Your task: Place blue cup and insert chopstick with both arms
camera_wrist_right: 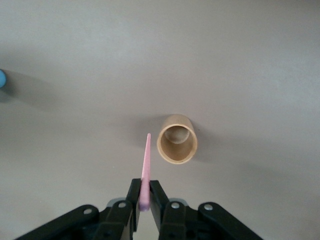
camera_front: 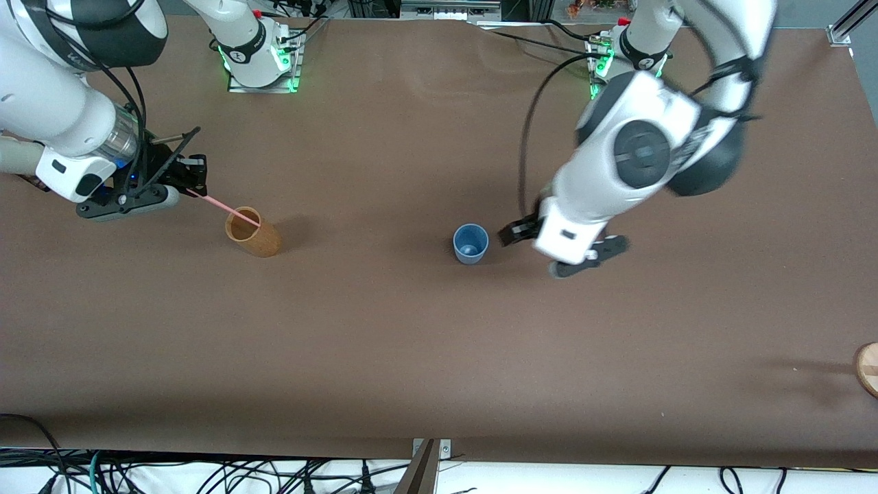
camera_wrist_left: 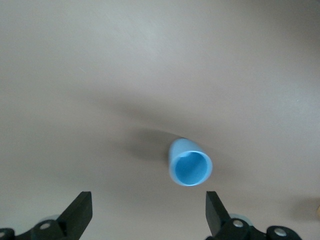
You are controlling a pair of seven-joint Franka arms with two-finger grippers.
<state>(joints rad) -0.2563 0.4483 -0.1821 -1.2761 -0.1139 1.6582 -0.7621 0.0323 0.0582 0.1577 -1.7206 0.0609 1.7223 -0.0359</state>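
The blue cup (camera_front: 470,243) stands upright and empty on the brown table, about in the middle. My left gripper (camera_front: 525,237) hangs open and empty just beside it, toward the left arm's end. In the left wrist view the blue cup (camera_wrist_left: 190,168) lies ahead of the open left gripper (camera_wrist_left: 148,200), clear of both fingers. My right gripper (camera_front: 192,175) is shut on the pink chopstick (camera_front: 223,209), whose free tip points at the rim of a tan wooden cup (camera_front: 252,232). In the right wrist view the chopstick (camera_wrist_right: 146,170) sticks out of the right gripper (camera_wrist_right: 145,192), beside the tan cup (camera_wrist_right: 177,139).
The blue cup also shows at the edge of the right wrist view (camera_wrist_right: 2,79). A round wooden object (camera_front: 868,367) lies at the table's edge at the left arm's end. Cables (camera_front: 206,473) hang along the table's near edge.
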